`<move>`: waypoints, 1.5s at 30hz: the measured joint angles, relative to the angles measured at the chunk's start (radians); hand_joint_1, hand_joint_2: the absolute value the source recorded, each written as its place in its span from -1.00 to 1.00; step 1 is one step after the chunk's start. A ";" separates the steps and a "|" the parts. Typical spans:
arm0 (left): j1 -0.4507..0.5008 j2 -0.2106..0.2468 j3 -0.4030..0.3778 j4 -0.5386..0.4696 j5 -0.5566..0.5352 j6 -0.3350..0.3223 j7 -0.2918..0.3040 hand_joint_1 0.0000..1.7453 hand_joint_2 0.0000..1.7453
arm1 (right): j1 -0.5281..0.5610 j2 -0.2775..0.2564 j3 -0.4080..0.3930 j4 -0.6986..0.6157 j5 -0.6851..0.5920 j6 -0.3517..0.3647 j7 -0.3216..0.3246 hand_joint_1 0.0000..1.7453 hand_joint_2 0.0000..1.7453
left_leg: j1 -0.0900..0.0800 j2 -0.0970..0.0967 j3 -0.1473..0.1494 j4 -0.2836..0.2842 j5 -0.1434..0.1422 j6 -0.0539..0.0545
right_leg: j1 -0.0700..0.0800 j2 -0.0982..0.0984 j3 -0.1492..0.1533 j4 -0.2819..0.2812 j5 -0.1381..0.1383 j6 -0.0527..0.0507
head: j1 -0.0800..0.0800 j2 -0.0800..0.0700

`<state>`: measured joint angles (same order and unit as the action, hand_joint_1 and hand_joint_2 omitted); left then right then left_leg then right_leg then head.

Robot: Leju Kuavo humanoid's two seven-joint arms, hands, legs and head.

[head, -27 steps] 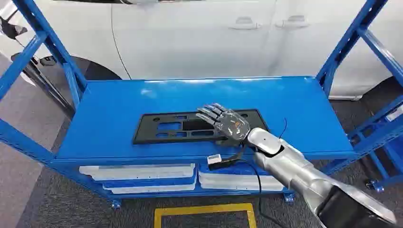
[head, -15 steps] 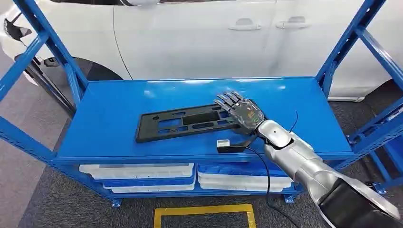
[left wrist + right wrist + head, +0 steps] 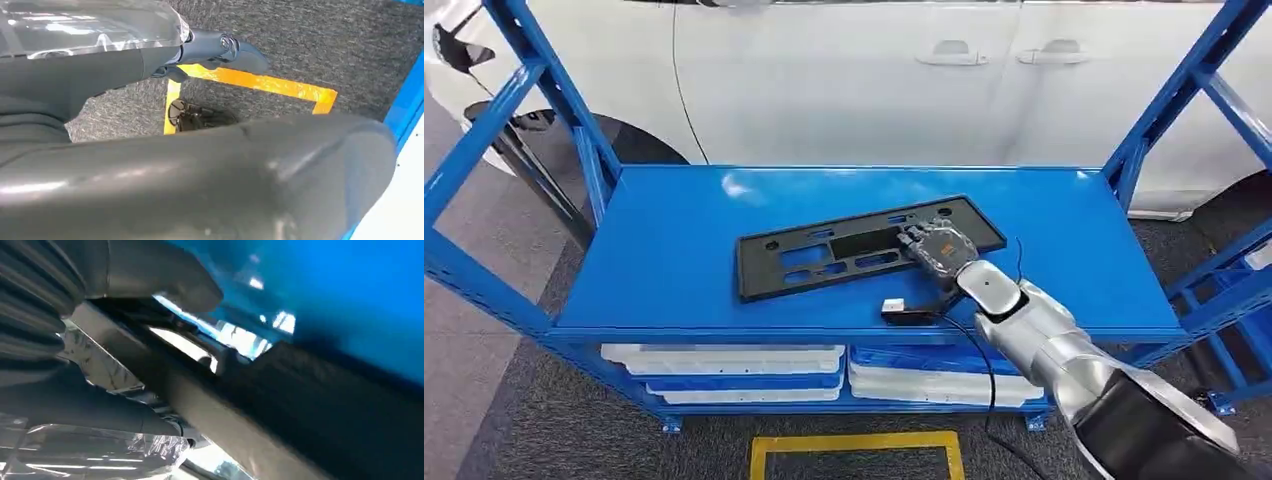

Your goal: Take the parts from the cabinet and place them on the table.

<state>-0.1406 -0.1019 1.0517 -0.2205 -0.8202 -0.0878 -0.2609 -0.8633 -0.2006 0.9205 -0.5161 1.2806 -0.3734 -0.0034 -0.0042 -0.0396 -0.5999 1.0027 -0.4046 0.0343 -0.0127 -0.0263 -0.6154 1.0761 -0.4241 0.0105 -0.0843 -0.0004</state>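
- Black plate-holder part (image 3: pixel 844 252) lies tilted on the blue shelf top (image 3: pixel 674 250), mid-shelf, nearer the front edge.
- Right hand (image 3: pixel 936 246) grips the part's right end, fingers curled over it.

Blue uprights (image 3: pixel 584 150) flank shelf top (image 3: pixel 674 250); white car (image 3: pixel 874 80) close behind.

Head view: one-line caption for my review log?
Right robot hand grips black plastic panel on blue shelf.

The head view looks forward and down on the blue shelf (image 3: pixel 674 260), a white car (image 3: pixel 844 80) behind. The right wrist view sits close against that shelf (image 3: pixel 350 300); the left wrist view faces the floor (image 3: pixel 320 45).
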 joint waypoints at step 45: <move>-0.005 0.005 -0.045 0.000 -0.007 -0.116 -0.163 -1.00 -1.00 | 0.039 0.048 -0.229 -0.026 -0.298 -0.015 -0.299 1.00 1.00 | 0.010 0.021 -0.075 0.154 -0.047 -0.057 | 0.008 -0.018 0.053 -0.076 -0.022 -0.029 | 0.000 0.000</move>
<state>-0.1457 -0.0973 1.0071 -0.2205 -0.8270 -0.2033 -0.4234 -0.8244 -0.1526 0.6912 -0.5421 0.9822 -0.3880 -0.3026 0.0057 -0.0189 -0.6748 1.1572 -0.4520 -0.0224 -0.0043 -0.0439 -0.5623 0.9999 -0.4456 -0.0184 -0.0843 -0.0004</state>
